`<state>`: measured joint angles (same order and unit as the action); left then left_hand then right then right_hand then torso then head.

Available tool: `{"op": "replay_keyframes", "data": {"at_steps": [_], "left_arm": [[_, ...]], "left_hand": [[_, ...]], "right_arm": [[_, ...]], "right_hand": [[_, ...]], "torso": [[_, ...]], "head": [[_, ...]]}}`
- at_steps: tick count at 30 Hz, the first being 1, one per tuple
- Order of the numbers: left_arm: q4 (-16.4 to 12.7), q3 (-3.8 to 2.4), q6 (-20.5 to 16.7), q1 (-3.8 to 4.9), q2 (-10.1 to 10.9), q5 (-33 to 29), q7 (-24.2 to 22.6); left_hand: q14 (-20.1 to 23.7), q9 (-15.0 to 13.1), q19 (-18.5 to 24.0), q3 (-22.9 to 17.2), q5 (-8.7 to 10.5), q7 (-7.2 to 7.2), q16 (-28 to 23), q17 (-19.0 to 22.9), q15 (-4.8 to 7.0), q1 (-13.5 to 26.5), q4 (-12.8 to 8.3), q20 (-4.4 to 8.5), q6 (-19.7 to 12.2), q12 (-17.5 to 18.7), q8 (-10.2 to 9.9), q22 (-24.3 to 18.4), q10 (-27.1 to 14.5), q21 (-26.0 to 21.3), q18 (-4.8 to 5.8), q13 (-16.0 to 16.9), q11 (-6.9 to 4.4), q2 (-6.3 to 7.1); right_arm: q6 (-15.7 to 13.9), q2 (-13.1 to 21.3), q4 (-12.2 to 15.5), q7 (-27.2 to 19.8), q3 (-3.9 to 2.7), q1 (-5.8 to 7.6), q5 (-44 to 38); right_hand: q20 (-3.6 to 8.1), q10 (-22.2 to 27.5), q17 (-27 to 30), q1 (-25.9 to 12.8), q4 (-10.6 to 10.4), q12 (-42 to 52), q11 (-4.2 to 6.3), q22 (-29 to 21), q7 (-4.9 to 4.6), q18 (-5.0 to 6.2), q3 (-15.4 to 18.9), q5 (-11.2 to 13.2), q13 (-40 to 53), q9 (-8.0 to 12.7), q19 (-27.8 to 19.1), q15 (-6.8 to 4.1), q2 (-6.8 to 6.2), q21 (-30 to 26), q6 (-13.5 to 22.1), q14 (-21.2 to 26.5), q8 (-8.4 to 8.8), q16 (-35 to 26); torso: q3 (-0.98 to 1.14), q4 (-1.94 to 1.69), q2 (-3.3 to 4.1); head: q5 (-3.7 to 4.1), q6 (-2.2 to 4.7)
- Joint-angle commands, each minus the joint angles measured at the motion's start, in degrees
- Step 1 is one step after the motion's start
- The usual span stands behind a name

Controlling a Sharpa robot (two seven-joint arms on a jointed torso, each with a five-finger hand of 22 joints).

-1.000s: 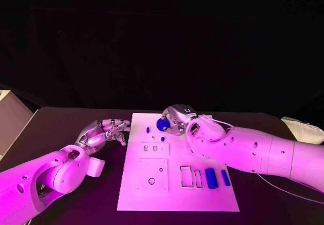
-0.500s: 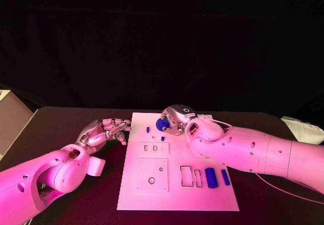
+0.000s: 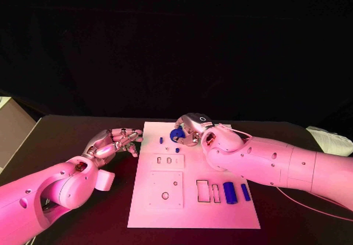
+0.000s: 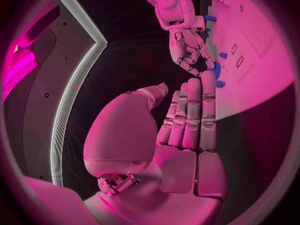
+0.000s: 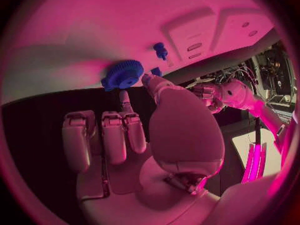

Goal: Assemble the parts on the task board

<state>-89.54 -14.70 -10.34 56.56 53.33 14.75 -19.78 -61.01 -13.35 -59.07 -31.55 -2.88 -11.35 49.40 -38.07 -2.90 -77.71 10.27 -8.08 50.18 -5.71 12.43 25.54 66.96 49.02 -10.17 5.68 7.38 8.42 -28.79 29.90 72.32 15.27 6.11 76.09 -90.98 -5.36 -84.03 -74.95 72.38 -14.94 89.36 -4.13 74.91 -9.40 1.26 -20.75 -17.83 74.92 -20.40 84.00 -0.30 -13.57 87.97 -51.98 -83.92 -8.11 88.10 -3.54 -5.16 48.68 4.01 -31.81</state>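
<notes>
Blue gear pinched in right hand fingers, resting on the board's far end, likely for seating near the small pegs. Left hand empty, fingers loosely apart, waiting over the counter beside the board.

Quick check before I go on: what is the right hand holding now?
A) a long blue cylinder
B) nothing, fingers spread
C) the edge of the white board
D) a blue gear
D: the right hand pinches a toothed blue gear at its fingertips, on the far end of the white board.
</notes>
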Motion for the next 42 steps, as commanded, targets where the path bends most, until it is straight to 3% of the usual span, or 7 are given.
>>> {"op": "replay_keyframes", "data": {"at_steps": [1,10,19,26,32,37,42], "left_arm": [[0.05,-0.03,1.05,-0.01,-0.17,0.1,-0.29],[0.08,-0.03,0.97,-0.01,-0.13,0.02,-0.28],[0.14,-0.03,0.97,-0.02,-0.25,-0.15,-0.29],[0.3,-0.02,0.95,-0.03,-0.25,-0.17,-0.31],[0.37,-0.02,0.98,-0.05,-0.26,-0.18,-0.34],[0.44,-0.02,0.99,-0.11,-0.29,-0.18,-0.36],[0.51,-0.02,0.93,-0.17,-0.29,-0.18,-0.43]], "left_hand": [[0.4,-0.06,0.41,-0.38,-0.16,-0.02,0.24,-0.06,-0.17,-0.13,0.11,-0.15,-0.14,0.24,-0.21,0.05,-0.41,0.24,-0.28,0.1,-0.14,-0.02],[0.42,-0.07,0.5,-0.43,-0.16,-0.07,0.27,-0.08,-0.2,0.05,0.23,-0.18,-0.17,0.25,-0.23,0.11,-0.45,0.35,-0.28,0.11,-0.1,-0.1],[0.44,-0.08,0.62,-0.48,-0.16,-0.14,0.33,-0.11,-0.25,0.32,0.43,-0.23,-0.24,0.27,-0.28,0.19,-0.52,0.49,-0.28,0.12,-0.05,-0.19],[0.45,-0.09,0.68,-0.52,-0.16,-0.14,0.36,-0.12,-0.27,0.41,0.49,-0.26,-0.27,0.28,-0.31,0.23,-0.55,0.56,-0.28,0.13,-0.03,-0.21],[0.45,-0.09,0.68,-0.52,-0.16,-0.14,0.36,-0.12,-0.27,0.41,0.49,-0.26,-0.27,0.28,-0.31,0.23,-0.55,0.56,-0.28,0.13,-0.03,-0.21],[0.45,-0.09,0.68,-0.52,-0.16,-0.14,0.36,-0.12,-0.27,0.41,0.49,-0.26,-0.27,0.28,-0.31,0.23,-0.55,0.56,-0.28,0.13,-0.03,-0.21],[0.48,-0.1,0.76,-0.59,-0.16,-0.14,0.39,-0.14,-0.28,0.39,0.44,-0.28,-0.32,0.3,-0.34,0.29,-0.61,0.66,-0.29,0.14,-0.03,-0.18]], "right_arm": [[1.65,0.1,-0.03,-1.03,0.17,-0.31,1.36],[5.04,1.03,0.36,-1.61,0.26,-0.31,2.56],[8.02,1.74,0.05,-0.64,0.49,-0.32,3.11],[4.19,3.32,1.13,0.0,0.53,-0.37,2.21],[-1.73,5.64,3.12,-1.15,0.52,-0.51,1.9],[-6.35,9.72,6.86,-2.67,0.33,-0.55,3.46],[-7.09,14.25,9.78,-5.31,0.03,-0.46,7.72]], "right_hand": [[-0.21,-4.96,-10.27,-1.18,-1.15,-0.39,-0.32,12.97,0.08,-0.69,0.65,-0.58,14.15,-0.01,5.26,0.23,0.23,0.17,0.06,-5.01,0.41,0.29],[-0.07,-5.21,-10.47,-4.25,-1.77,-0.13,-0.08,13.18,0.39,-0.74,1.6,-2.41,14.39,-0.24,5.33,0.04,1.91,0.33,-0.98,-5.06,0.12,0.35],[0.02,-5.25,-10.74,-6.08,-1.77,-0.1,-0.03,13.34,0.42,-0.79,2.05,-2.47,14.42,-0.21,5.39,-0.01,2.22,0.47,-0.88,-5.12,0.3,0.43],[0.03,-5.36,-10.82,-6.41,-1.71,0.01,-0.01,13.41,0.46,-0.8,2.12,-2.87,14.52,-0.23,5.41,-0.03,2.35,0.53,-0.98,-5.14,0.29,0.46],[0.09,-5.54,-10.99,-6.08,-1.46,0.2,0.06,13.59,0.52,-0.85,1.83,-4.26,14.69,-0.27,5.47,-0.09,2.25,0.69,-1.14,-5.18,0.28,0.51],[0.14,-5.4,-10.32,-4.53,-0.91,0.05,0.15,13.12,0.58,-0.72,1.04,-4.81,14.56,-0.32,5.31,-0.17,1.77,0.26,-1.37,-5.02,0.25,0.26],[0.22,-5.15,-10.14,-1.96,0.19,-0.21,0.15,13.03,0.57,-0.7,0.03,-4.05,14.33,-0.35,5.27,-0.22,0.74,0.16,-1.45,-4.97,0.31,0.16]], "torso": [[-0.02,0.03,-0.02],[0.11,0.13,-0.02],[0.18,-0.02,0.01],[0.23,-0.01,-0.03],[0.21,0.13,-0.03],[0.2,0.03,-0.09],[0.22,0.26,-0.17]], "head": [[0.1,-0.03],[0.03,-0.12],[0.19,-0.19],[0.03,-0.17],[-0.12,-0.07],[0.17,0.04],[0.3,0.27]]}}
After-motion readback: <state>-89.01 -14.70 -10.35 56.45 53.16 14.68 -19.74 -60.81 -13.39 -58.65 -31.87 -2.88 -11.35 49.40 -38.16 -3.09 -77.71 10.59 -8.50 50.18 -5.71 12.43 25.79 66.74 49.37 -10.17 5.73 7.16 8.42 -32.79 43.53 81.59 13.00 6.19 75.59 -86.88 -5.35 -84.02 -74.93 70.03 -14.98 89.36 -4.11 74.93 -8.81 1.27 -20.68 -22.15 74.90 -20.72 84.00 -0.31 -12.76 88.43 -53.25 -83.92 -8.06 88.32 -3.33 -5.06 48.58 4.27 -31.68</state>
